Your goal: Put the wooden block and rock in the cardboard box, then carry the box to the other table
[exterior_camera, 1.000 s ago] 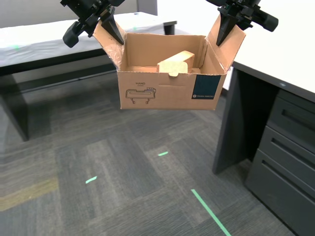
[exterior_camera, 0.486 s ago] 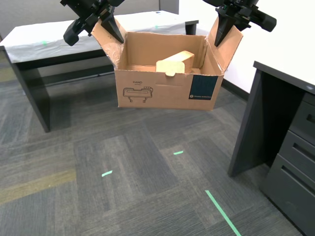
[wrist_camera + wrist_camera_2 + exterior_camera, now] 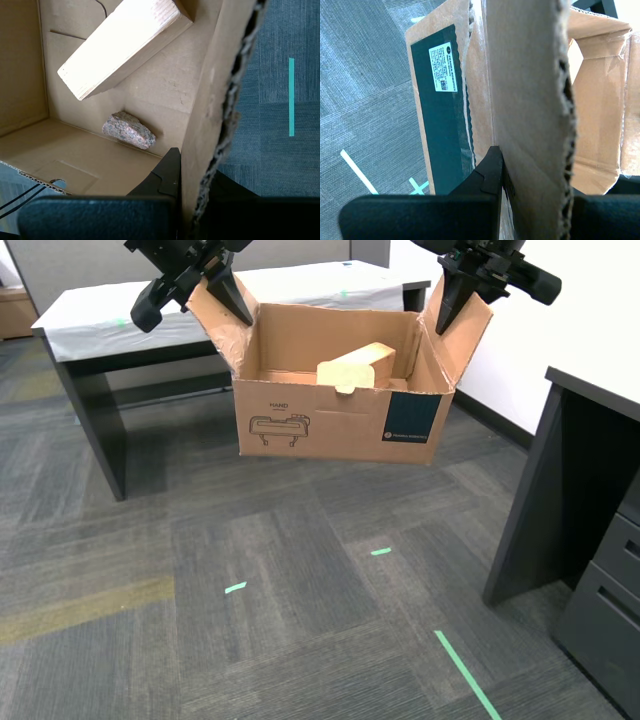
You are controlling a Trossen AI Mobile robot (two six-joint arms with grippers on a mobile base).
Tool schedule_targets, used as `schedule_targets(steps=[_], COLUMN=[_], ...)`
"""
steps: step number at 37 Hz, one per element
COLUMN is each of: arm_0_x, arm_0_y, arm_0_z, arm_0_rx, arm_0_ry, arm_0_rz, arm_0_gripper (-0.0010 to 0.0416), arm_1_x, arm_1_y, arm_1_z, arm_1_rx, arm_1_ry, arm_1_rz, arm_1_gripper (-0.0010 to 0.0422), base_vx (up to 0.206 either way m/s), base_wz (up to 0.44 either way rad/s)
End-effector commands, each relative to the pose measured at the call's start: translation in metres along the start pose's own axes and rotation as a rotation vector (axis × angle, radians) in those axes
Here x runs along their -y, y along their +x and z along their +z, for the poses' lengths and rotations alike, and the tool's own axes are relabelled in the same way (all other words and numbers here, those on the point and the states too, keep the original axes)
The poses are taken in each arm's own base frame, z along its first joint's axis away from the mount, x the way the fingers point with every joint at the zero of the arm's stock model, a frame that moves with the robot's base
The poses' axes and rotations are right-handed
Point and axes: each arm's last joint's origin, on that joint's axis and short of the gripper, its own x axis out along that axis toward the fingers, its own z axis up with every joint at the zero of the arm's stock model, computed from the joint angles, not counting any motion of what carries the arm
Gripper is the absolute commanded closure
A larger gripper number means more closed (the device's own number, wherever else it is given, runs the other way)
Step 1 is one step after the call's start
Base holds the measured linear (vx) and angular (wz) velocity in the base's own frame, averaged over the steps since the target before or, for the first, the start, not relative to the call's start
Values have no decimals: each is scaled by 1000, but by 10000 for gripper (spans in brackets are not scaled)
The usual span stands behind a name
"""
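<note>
The cardboard box (image 3: 330, 425) hangs in the air above the carpet, held by its two side flaps. My first gripper (image 3: 215, 285) is shut on the flap at the exterior view's left, and the same gripper (image 3: 192, 200) clamps the flap edge (image 3: 210, 115). My second gripper (image 3: 450, 305) is shut on the flap at the exterior view's right, beside the teal label (image 3: 442, 115). The wooden block (image 3: 355, 365) leans tilted inside the box. In the first wrist view the block (image 3: 120, 45) slants above the rock (image 3: 129, 130), which lies on the box floor. The other table (image 3: 80, 320) stands behind the box.
A dark desk with drawers (image 3: 600, 490) stands at the exterior view's right, close to the box. Green tape marks (image 3: 467, 670) lie on the grey carpet below. A white wall runs behind the desk.
The whole scene has slid toward the exterior view's right, so the camera has moved. More of the back table shows now. The box and both grippers keep their place in the picture.
</note>
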Motion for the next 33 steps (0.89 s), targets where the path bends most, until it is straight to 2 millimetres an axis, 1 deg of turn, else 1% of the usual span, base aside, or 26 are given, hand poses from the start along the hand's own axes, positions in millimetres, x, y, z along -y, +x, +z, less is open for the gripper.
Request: schedule_targets(steps=[1,19,33], arm_0_x=[-2,-3,-4], arm_0_y=[0,0,1], arm_0_z=[0,1,1], arm_0_rx=[2,8,8], arm_0_ry=[-8,-13,-15], arm_0_rz=[25,27,28], arm_0_gripper=[406,406,406], arm_1_x=[2,2,1], arm_1_y=[0,0,0], arm_1_z=[0,0,-2], arm_1_rx=[0,0,-26], arm_1_ry=[5,16,31], arm_1_rz=[-23,-23,-18], arm_1_gripper=[413,413,413], base_vx=[19,34,69], base_wz=[112,87,61])
